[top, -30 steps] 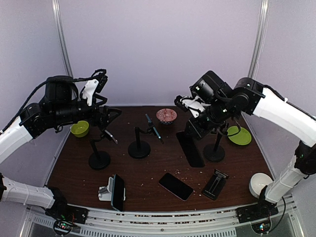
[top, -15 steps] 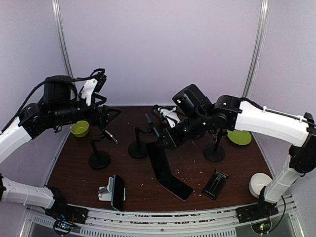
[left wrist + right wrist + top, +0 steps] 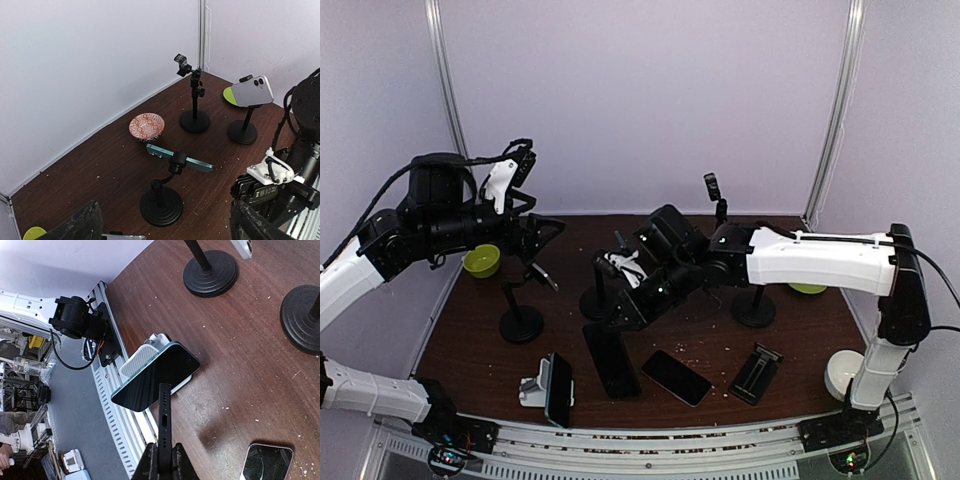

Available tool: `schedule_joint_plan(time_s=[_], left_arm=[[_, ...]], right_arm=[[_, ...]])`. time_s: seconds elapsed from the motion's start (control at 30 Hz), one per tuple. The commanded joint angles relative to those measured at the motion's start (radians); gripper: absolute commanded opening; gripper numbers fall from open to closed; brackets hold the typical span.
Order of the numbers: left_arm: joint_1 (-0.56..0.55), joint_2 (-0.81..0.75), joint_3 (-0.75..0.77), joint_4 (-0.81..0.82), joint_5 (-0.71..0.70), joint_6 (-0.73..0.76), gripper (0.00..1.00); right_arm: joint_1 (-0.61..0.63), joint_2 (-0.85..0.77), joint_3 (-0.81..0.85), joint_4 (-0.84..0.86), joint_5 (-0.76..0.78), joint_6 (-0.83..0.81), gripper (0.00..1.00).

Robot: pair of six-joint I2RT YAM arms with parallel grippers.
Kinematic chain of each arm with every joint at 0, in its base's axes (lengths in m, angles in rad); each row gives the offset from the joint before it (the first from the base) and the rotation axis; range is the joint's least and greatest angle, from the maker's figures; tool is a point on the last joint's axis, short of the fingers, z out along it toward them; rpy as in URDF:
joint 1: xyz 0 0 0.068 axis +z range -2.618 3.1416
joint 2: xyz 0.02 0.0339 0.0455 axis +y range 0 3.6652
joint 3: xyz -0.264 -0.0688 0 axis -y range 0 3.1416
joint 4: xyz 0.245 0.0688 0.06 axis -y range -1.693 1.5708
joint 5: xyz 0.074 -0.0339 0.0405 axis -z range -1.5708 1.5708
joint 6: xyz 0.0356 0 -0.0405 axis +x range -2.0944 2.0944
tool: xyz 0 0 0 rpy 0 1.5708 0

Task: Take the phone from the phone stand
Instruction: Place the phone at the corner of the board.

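We have the phone (image 3: 611,362) clenched by its top end in the right gripper (image 3: 164,460), which reaches across to the front middle of the worktop (image 3: 470,345). The phone hangs roughly upright, clear of every stand. Its lower end is down near the front edge, between the propped phone (image 3: 558,390) on its white stand (image 3: 532,388) and the flat phone (image 3: 676,377).

We judge the lift-off done and the set-down in hand. The next move calls for lowering until the bottom end meets the wood. Then we tip the phone flat into the bare strip between its two neighbours without knocking either, and only then let go.

The left gripper (image 3: 165,232) hangs released, jaws wide and holding nothing, at the left side near a black stand (image 3: 521,322).

We cannot tell whether the phone's lower end touches the worktop. From above it is foreshortened, and the right wrist view shows only its thin edge, with the fingers cut off at the bottom of the frame. The right arm covers much of the worktop's middle from above. In the left wrist view the fingers are only blurred dark shapes in the bottom corners.
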Motion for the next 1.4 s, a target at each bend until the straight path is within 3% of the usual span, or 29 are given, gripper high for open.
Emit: schedule_joint_plan(time_s=[0.0,1.37], left_arm=[[0.007,-0.001,0.023,0.024,0.003,0.013,0.9],[0.007,0.003,0.023,0.024,0.003,0.015,0.9]], right_arm=[[0.006,0.022,-0.009,0.093,-0.09,0.021,0.0],[-0.069,0.205,-0.133,0.287,-0.22,0.14,0.0]])
